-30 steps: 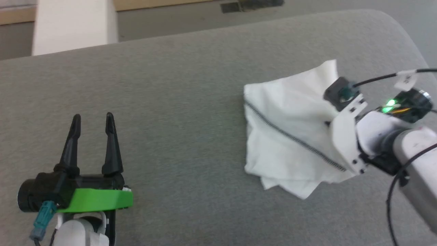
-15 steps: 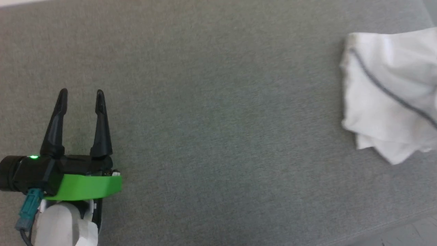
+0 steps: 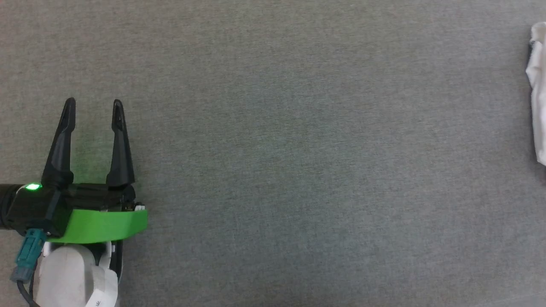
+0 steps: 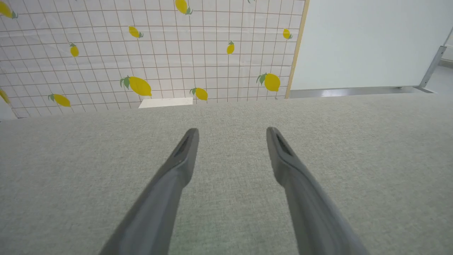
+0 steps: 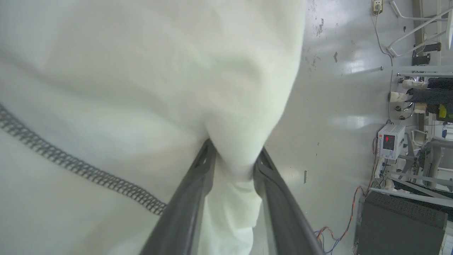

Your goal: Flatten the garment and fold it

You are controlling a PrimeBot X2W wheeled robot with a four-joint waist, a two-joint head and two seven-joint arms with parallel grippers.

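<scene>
**Head view.** The L gripper (image 3: 93, 102) sits at lower left over the grey bench (image 3: 298, 149), jaws wide open and empty. Of the garment (image 3: 538, 85) you see just a white strip at the right edge. A sec ago it lay mid-right in this view with the R arm on it. The whole pic has slid since then, L gripper incl., but the cloth went much further, so treat this as cloth travel with the R arm, not just as a camera turn. Consequence: you can't check the garment's lay or its folds from here.

**L wrist view.** Both fingers are spread, with bare bench between and ahead of them. A lemon-print wall (image 4: 141, 53) stands beyond the far edge. No cloth is near this arm.

**R wrist view.** The R gripper (image 5: 235, 156) has a bunched fold of the garment between its jaws, cloth touching both fingers. Whether the hold is firm or easing, you can't tell. The zigzag seam (image 5: 81, 170) runs across at left. A pale floor (image 5: 336, 106) shows past the cloth.

**Task status (est.).** The garment looks bunched, not flat. The L arm is idle and well apart from it. Flattening prob. needs a second hold, so get the cloth back in head view first.
</scene>
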